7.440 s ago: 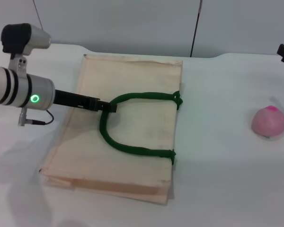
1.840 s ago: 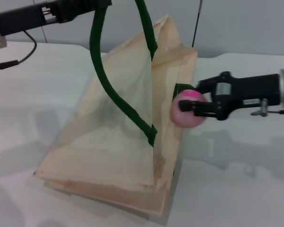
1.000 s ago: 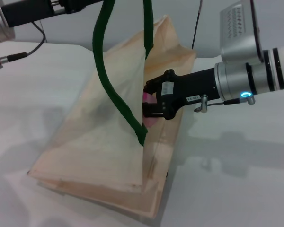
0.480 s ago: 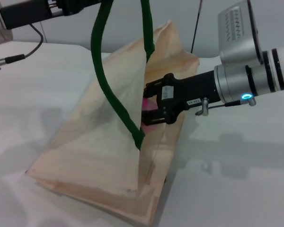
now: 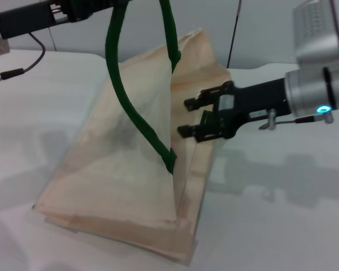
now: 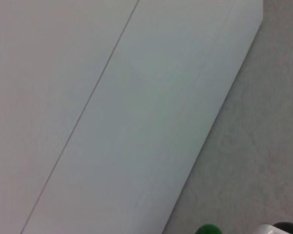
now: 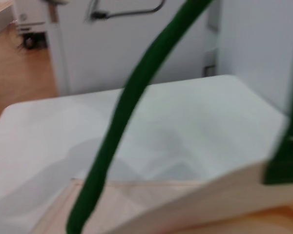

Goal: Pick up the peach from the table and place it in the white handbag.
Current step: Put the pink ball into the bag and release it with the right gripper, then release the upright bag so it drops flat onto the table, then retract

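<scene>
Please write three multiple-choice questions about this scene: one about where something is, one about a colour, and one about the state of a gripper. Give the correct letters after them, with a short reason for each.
1. Where is the right gripper?
A. At the open mouth of the white handbag
B. Flat on the table, far from the bag
C. Under the bag

2. What colour are the bag's handles?
A. Red
B. Dark green
C. Yellow

3. What is the state of the right gripper?
A. Shut on a cup
B. Open and holding nothing
C. Shut on a handle

Answers:
1. A, because the head view shows its fingertips at the bag's raised opening.
2. B, because the rope-like loops are dark green, and the left gripper holds one of them up above the table.
3. B, because its fingers stand apart with nothing between them; the peach is not in view.
</scene>
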Controlling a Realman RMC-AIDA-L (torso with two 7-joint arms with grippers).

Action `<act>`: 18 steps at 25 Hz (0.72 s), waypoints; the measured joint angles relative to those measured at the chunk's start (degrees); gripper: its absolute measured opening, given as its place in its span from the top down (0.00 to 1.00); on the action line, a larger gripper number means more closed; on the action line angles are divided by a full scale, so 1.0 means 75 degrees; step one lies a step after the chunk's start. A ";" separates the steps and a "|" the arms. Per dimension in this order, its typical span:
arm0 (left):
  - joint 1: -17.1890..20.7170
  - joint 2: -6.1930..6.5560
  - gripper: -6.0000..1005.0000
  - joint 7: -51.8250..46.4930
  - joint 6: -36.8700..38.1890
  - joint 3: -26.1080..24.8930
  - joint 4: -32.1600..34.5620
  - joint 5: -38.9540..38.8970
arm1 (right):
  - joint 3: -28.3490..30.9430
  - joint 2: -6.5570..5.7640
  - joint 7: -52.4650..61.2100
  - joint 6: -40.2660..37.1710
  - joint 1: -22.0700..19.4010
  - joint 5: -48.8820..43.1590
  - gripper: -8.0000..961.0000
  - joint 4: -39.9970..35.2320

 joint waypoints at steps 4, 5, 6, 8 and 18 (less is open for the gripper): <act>0.0080 -0.0001 0.87 -0.0029 -0.0215 -0.0008 0.0026 -0.0117 | 0.0033 -0.0008 0.0443 0.0055 -0.0524 0.0217 0.25 -0.0788; 0.0101 -0.0001 0.87 -0.0032 -0.0276 -0.0008 0.0069 -0.0142 | 0.0033 -0.0009 0.0550 0.0046 -0.0680 0.0284 0.25 -0.1026; 0.0120 -0.0001 0.87 -0.0035 -0.0324 -0.0009 0.0112 -0.0160 | 0.0035 -0.0014 0.0648 0.0029 -0.0834 0.0378 0.24 -0.1236; 0.0171 0.0001 0.87 -0.0042 -0.0426 -0.0010 0.0197 -0.0212 | 0.0037 -0.0012 0.0807 -0.0049 -0.1141 0.0571 0.23 -0.1607; 0.0499 -0.0073 0.58 0.0120 -0.1062 -0.0012 0.0223 -0.0458 | 0.0254 -0.0013 0.1046 -0.0892 -0.2178 0.1323 0.22 -0.2308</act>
